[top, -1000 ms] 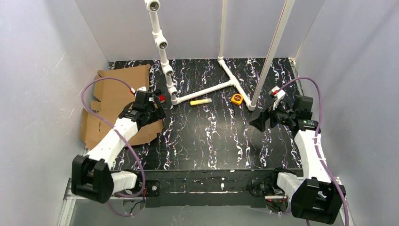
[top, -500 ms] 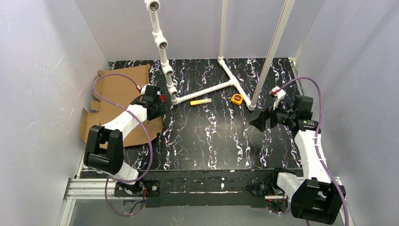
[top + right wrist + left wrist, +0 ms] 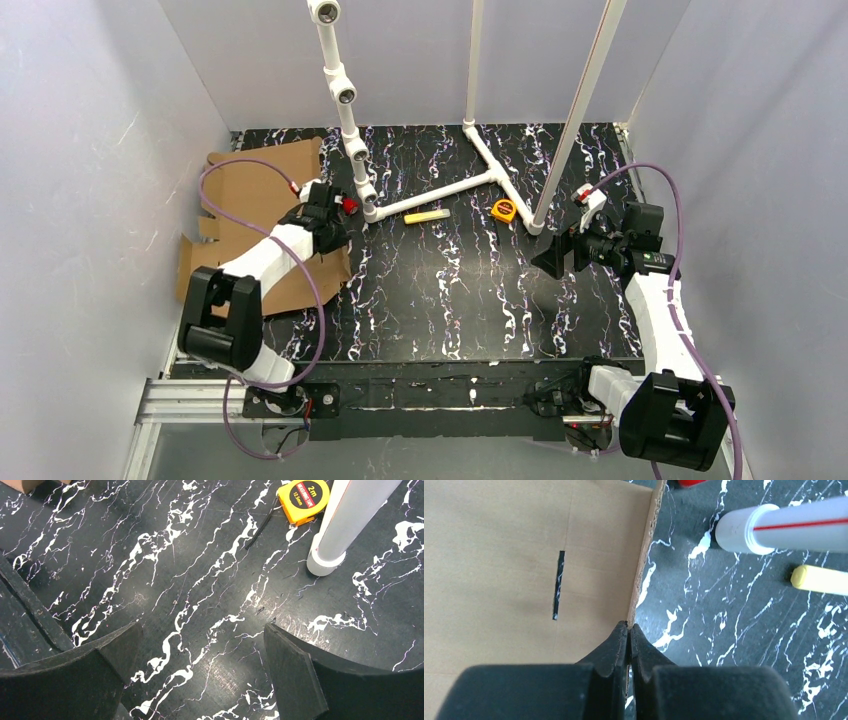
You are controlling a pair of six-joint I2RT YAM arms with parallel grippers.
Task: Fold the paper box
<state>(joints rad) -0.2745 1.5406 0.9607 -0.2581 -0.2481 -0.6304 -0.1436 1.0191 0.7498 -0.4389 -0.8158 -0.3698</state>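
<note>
On the near right of the black, white-veined surface, the right hand hangs well above the top with its two fingers spread wide, released and touching nothing.

Across on the left, the left hand is clenched on the paper box. Its fingertips are pressed together over the box's right edge, with the thin corrugated rim running in between them. The box lies opened out flat along the left side of the surface, reaching from the middle toward the far left corner. Its notched flaps point to the left wall, and a narrow slot is cut in the panel beside the grip. A purple cable loops over the cardboard.

Just beyond the left hand sits a small red object, too small to identify. To its right a white pipe frame lies on the surface. A short yellow stick sits just on its near side. A yellow tape measure rests beside the foot of an upright pipe.
</note>
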